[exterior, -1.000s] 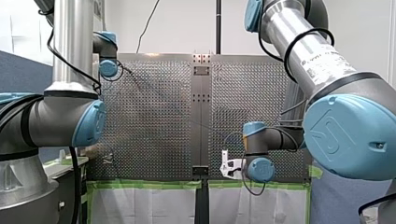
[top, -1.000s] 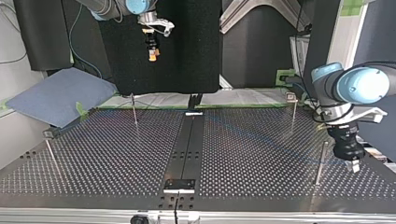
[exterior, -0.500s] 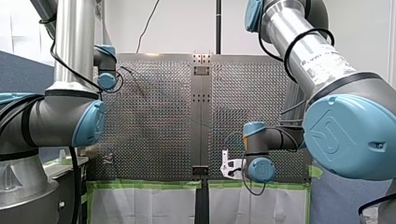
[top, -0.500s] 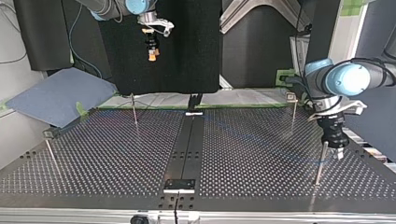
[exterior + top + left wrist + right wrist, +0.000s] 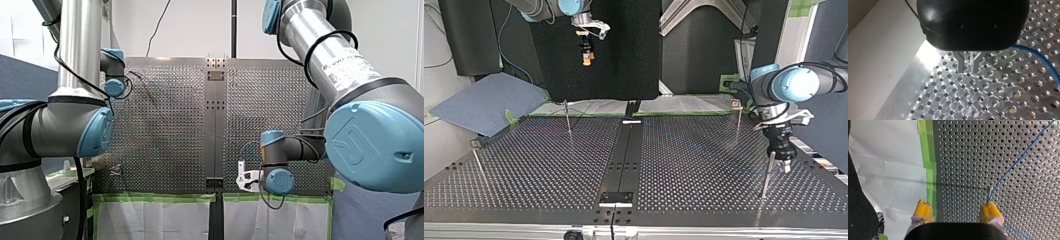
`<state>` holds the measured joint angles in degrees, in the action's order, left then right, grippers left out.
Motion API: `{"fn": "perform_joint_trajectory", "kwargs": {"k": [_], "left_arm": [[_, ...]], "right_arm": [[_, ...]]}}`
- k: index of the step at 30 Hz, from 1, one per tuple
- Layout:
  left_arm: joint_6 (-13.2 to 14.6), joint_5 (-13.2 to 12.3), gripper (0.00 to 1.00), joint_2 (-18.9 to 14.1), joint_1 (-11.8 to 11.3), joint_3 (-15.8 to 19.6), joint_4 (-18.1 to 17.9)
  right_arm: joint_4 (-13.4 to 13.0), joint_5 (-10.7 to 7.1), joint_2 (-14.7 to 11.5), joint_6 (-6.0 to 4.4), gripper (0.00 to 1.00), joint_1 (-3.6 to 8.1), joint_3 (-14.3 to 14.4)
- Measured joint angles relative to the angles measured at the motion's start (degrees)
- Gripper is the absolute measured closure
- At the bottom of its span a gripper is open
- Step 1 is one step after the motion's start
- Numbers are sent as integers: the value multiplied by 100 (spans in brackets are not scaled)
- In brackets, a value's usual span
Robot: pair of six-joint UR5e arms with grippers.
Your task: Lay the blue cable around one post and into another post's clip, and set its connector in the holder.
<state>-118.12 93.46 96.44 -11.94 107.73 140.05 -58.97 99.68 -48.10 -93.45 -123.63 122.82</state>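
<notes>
Left tool (image 5: 968, 71) pinched narrow, right tool (image 5: 956, 205) spread wide, blue cable (image 5: 1018, 160) running diagonally across the perforated table (image 5: 968, 157).

In the top view, four thin posts stand up from the perforated table (image 5: 539, 170): the near left post (image 5: 478, 165), the far left post (image 5: 567, 116), the far right post (image 5: 738, 122) and the near right post (image 5: 767, 172). Our left gripper (image 5: 785, 166) hangs just beside the near right post, with little room between them. The blue cable (image 5: 1020, 157) runs low over the holes. The wide stretch between the posts lies open, and our right gripper (image 5: 586, 56), pads spread wide, hangs high over the far edge.
</notes>
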Motion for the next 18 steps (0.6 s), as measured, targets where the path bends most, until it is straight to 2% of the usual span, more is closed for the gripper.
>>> {"fn": "perform_joint_trajectory", "kwargs": {"k": [8,10,13,18], "left_arm": [[19,65,80,-1,18,3,-58],[4,12,80,0,23,3,-113],[-56,-99,87,0,25,1,-162],[-209,-235,91,1,27,2,-192]], "right_arm": [[-1,0,1,0,2,0,0],[-1,0,1,0,2,0,1],[-1,0,-1,0,2,1,1],[-1,0,-1,0,2,0,1]]}}
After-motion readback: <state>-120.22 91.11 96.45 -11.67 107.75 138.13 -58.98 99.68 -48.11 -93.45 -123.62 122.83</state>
